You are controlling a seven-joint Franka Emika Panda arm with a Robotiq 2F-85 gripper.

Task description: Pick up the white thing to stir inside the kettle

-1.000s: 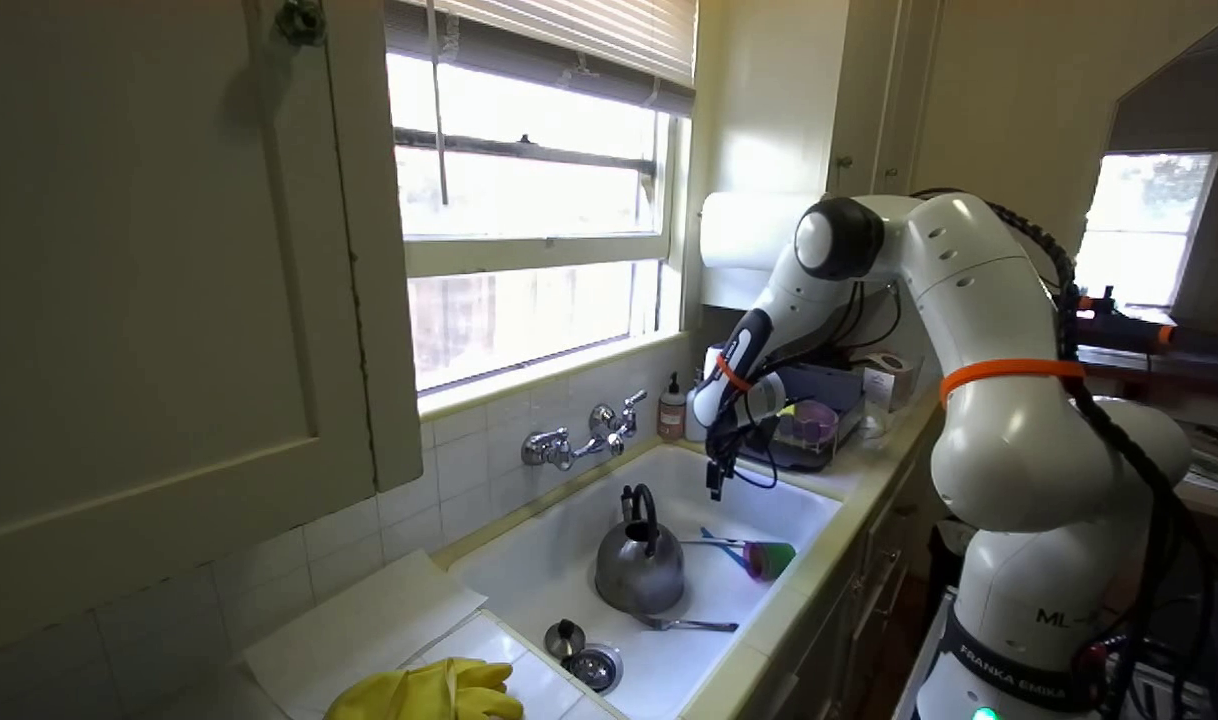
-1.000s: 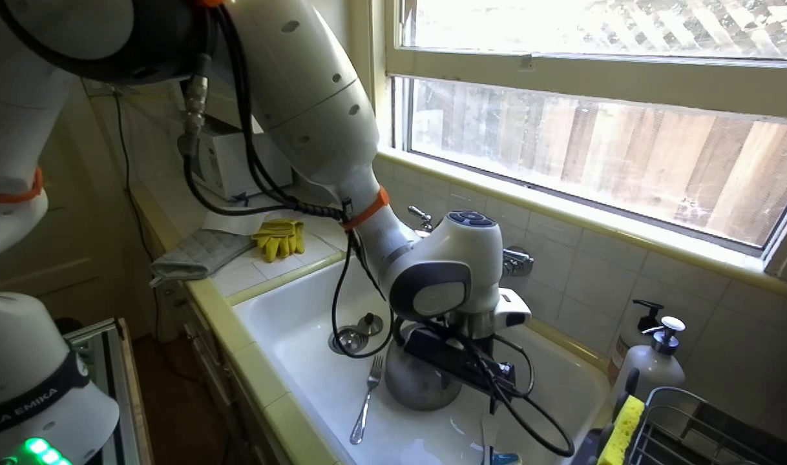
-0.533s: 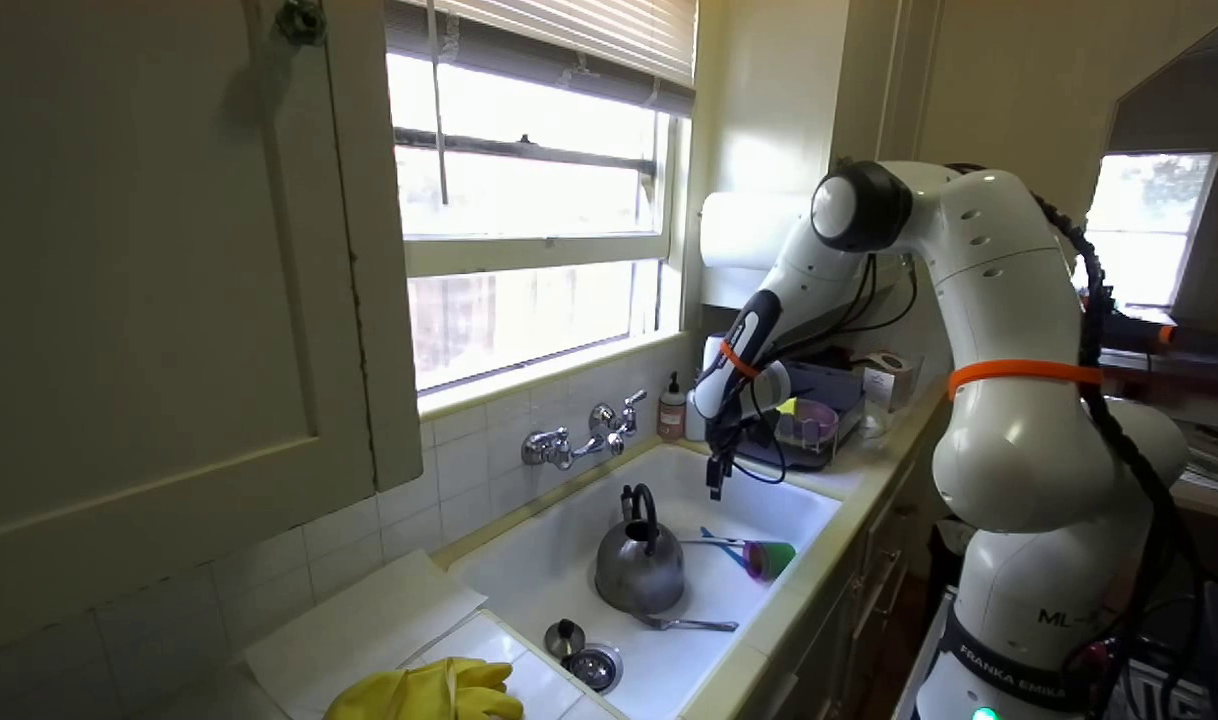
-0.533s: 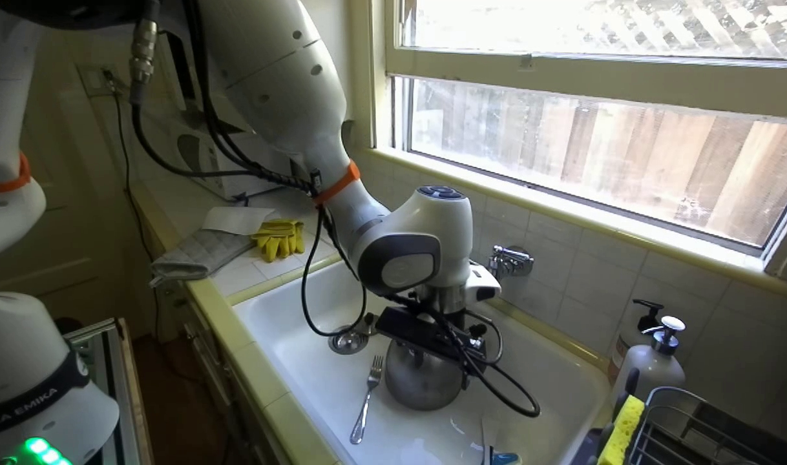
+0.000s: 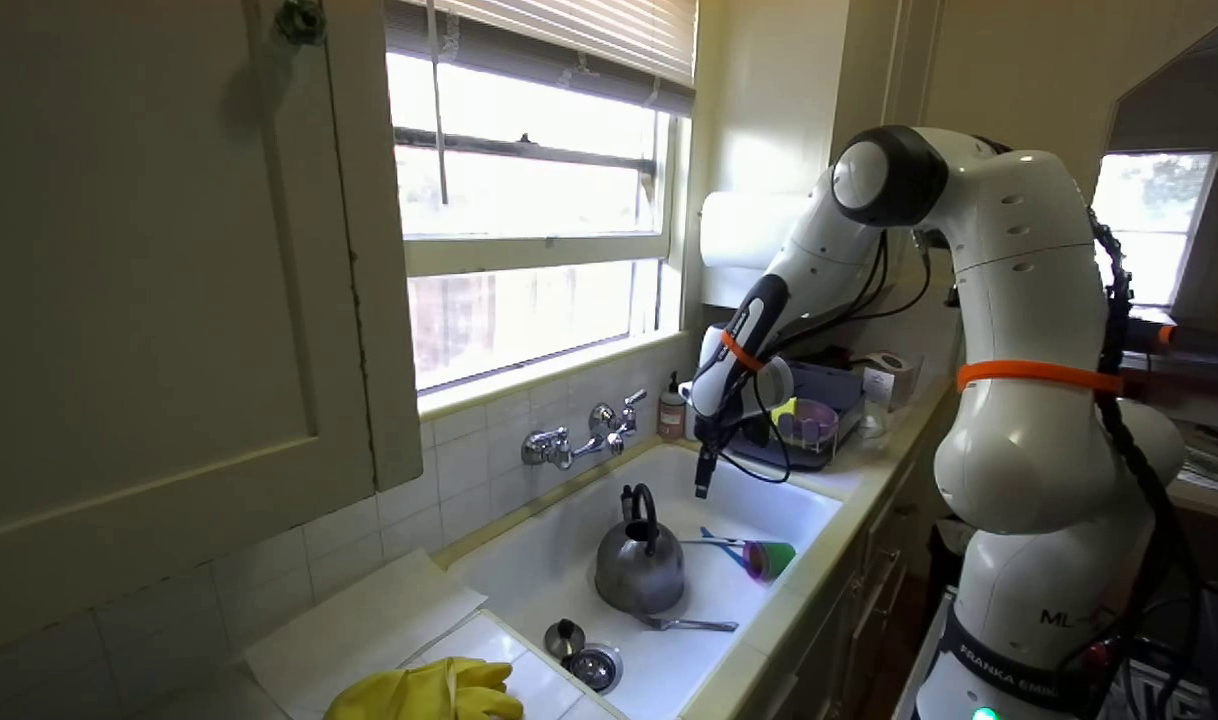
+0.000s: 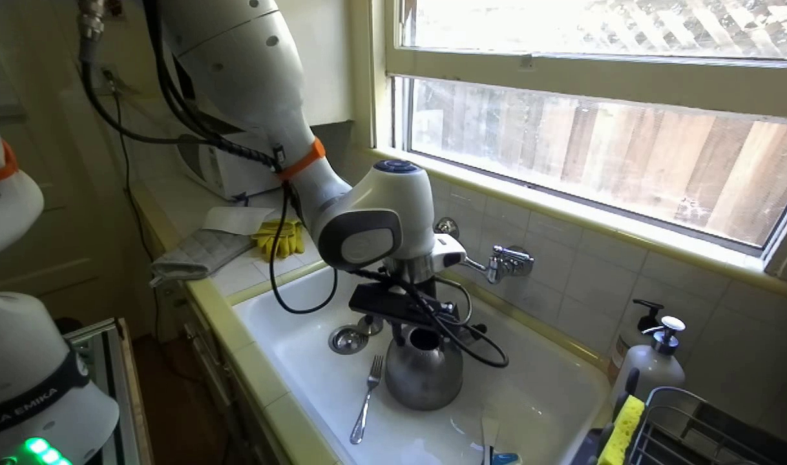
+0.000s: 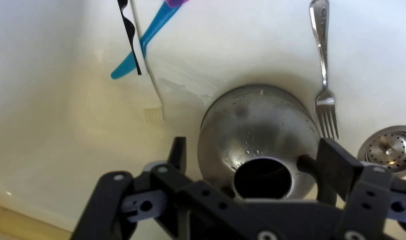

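A rounded grey kettle (image 7: 256, 130) is standing upright, mouth uncovered, below the gripper (image 7: 253, 143); a white, black-patterned brush (image 7: 142, 65) is lying below, off to one side.

In an exterior view I am swinging the wrist (image 6: 374, 226) toward ten o'clock, and the orange band (image 6: 304, 160) nearest it is travelling the same way. This is uncovering the mouth (image 6: 426, 340) of the kettle (image 6: 424, 378) and more of the chrome tap (image 6: 511, 261). In an exterior view I am raising the elbow (image 5: 891, 176) toward one o'clock while the gripper (image 5: 703, 489) is edging toward nine.
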